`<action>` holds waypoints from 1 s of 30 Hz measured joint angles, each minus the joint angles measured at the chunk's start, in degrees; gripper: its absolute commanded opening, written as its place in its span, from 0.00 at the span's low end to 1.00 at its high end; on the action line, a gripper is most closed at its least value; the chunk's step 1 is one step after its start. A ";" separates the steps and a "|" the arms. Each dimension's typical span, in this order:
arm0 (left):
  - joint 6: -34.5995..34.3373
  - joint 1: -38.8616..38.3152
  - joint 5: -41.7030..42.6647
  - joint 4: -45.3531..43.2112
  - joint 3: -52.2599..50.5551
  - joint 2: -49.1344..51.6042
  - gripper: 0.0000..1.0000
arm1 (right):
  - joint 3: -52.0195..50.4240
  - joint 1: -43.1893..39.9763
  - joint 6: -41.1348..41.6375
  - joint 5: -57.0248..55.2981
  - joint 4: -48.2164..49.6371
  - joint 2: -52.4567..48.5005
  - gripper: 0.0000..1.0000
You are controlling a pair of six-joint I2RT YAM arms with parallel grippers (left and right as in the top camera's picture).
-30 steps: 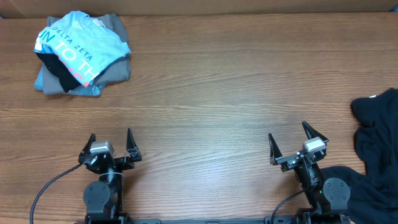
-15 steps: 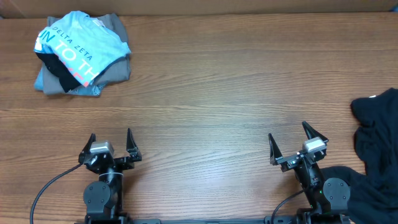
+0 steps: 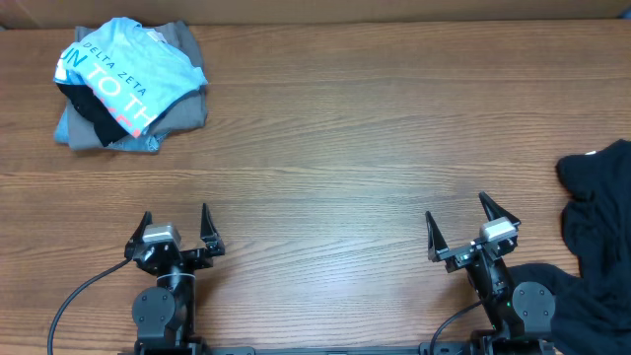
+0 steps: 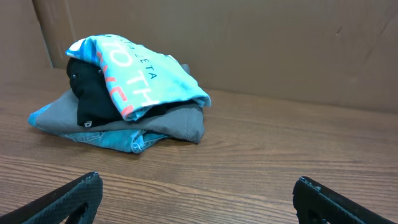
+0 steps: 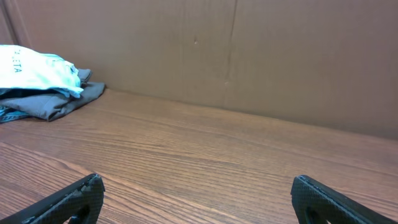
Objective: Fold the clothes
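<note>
nothing has moved since the earlier overhead frames: both arms, the garments and the cable lie exactly as they did a second ago.

the left gripper (image 3: 175,212) sits at the near edge of the wooden table (image 3: 335,148), toward its left end, with its two fingers spread wide and nothing between them. in the left wrist view only the tips of those black fingers (image 4: 74,196) show at the bottom corners, with bare table wood between them. the right gripper (image 3: 456,206) sits at the same near edge, toward the table's right end, equally wide apart and empty; its finger tips (image 5: 71,199) frame bare wood too. a black cable (image 3: 74,296) curls toward the table's near-left side from the left gripper.

the clothes (image 3: 596,227), a black garment, lie crumpled and unfolded at the table's right edge, running from mid-depth down to the near-right corner, where the cloth lies against the right arm's base. a small white label (image 3: 590,155) shows at its far end. neither gripper touches it.

at the table's far-left corner is a stack: a light blue shirt (image 3: 123,69) printed "delta zeta" on top, a dark piece (image 4: 93,93) tucked under its left side, and a grey folded garment (image 3: 182,104) beneath. a brown cardboard wall (image 4: 280,50) stands along the table's far edge.
</note>
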State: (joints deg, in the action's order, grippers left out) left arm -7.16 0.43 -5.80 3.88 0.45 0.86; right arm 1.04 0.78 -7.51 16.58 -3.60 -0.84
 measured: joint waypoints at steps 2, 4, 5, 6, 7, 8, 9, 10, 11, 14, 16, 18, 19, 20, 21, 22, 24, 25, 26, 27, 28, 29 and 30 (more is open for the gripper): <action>0.00 0.00 0.02 0.00 0.00 0.00 1.00 | 0.00 0.00 0.02 -0.02 0.00 0.00 1.00; 0.00 0.00 0.31 0.00 0.00 0.00 1.00 | 0.00 0.00 0.04 0.00 -0.02 0.00 1.00; 0.00 0.00 0.50 0.00 0.00 0.00 1.00 | 0.00 0.02 0.31 -0.02 0.00 0.00 1.00; 0.00 0.00 0.72 0.00 0.00 0.00 1.00 | 0.00 0.00 0.50 -0.02 0.00 0.00 1.00; 0.00 0.00 0.90 -0.07 0.00 0.00 1.00 | 0.00 0.00 1.11 -0.02 0.02 0.00 1.00; 0.00 0.00 1.09 -0.48 0.00 0.00 1.00 | 0.00 0.02 1.70 -0.02 0.00 0.00 1.00; 0.00 0.00 1.31 -1.01 0.00 0.00 1.00 | 0.00 0.02 2.75 -0.02 0.02 0.00 1.00; 0.00 0.00 1.51 -2.12 0.02 0.00 1.00 | 0.02 0.00 3.87 -0.02 0.02 0.00 1.00; -0.02 0.00 1.49 -2.67 0.13 0.00 1.00 | 0.02 0.02 5.20 -0.02 0.04 0.00 1.00; -0.02 0.00 0.39 -2.60 1.62 0.09 1.00 | 0.98 0.00 8.92 -0.04 -0.46 -0.02 1.00; -0.02 0.00 -0.44 -2.08 4.28 1.01 1.00 | 3.28 0.00 10.56 -0.04 -1.25 -0.52 1.00; -0.02 0.00 -0.85 -1.62 8.52 3.50 1.00 | 6.75 0.00 12.20 -0.07 -2.82 -2.10 1.00; -0.02 0.00 -0.98 -1.16 10.95 5.14 1.00 | 9.31 0.02 13.55 -0.04 -4.46 -3.69 1.00; 0.00 0.00 -1.14 -0.48 13.88 7.45 1.00 | 11.21 0.02 14.47 -0.07 -5.51 -5.14 1.00; 0.00 0.00 -1.29 0.07 16.70 9.88 1.00 | 13.90 0.02 15.63 0.00 -7.10 -7.45 1.00; 0.00 0.00 -1.36 1.09 19.93 12.92 1.00 | 16.46 0.00 16.57 -0.04 -9.07 -9.81 1.00; 0.00 0.00 -1.20 4.87 27.61 20.70 1.00 | 22.18 0.00 18.08 0.02 -12.79 -15.87 1.00; 0.00 0.00 -0.72 7.56 31.61 24.74 1.00 | 25.09 0.00 18.53 0.00 -14.97 -19.08 1.00; 0.00 0.00 0.00 10.67 35.76 28.96 1.00 | 28.74 0.00 19.06 0.00 -17.90 -23.12 1.00; 0.00 0.00 0.85 13.49 39.93 33.27 1.00 | 32.02 0.00 19.47 0.00 -20.52 -26.71 1.00; 0.00 0.00 1.90 16.92 44.09 37.51 1.00 | 35.39 0.00 19.71 0.00 -23.06 -30.25 1.00; 0.00 0.00 3.13 20.50 48.28 41.70 1.00 | 39.10 0.00 19.87 0.00 -26.91 -34.21 1.00; 0.00 0.00 3.85 22.34 50.45 44.02 1.00 | 42.77 0.00 19.96 0.00 -30.73 -38.10 1.00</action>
State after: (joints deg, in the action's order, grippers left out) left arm -7.16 0.43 -1.96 26.22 50.89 44.88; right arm 43.81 0.78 12.45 16.58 -34.33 -38.94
